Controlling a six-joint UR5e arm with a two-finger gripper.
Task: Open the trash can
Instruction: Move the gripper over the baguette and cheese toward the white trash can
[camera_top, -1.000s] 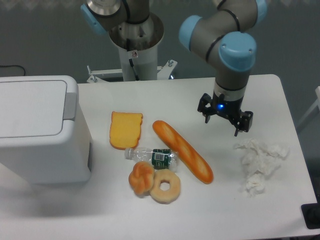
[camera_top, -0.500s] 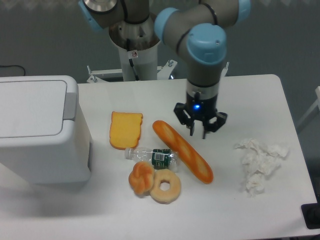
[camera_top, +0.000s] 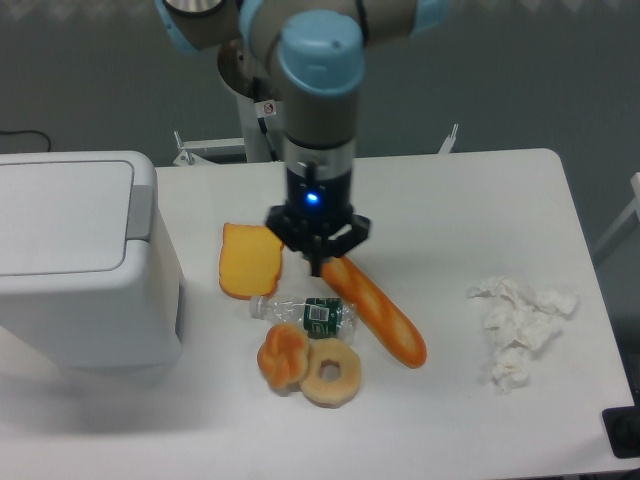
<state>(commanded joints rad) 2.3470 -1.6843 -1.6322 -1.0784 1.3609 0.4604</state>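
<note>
The gripper (camera_top: 316, 262) has swung left over the baguette's (camera_top: 370, 314) far end, fingers closed; trash can (camera_top: 80, 260) lid flat.

The trash can (camera_top: 80, 260) fills the frame's left; bread slice (camera_top: 250, 260), baguette (camera_top: 378, 315), bottle (camera_top: 305, 313) cluster centre; crumpled tissue (camera_top: 520, 330) lies right.

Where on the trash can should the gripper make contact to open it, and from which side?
Aim for the light-grey push strip at the lid's right edge on the trash can. Come down from above; it faces up, nearest the gripper, and probably releases the closed lid.
</note>
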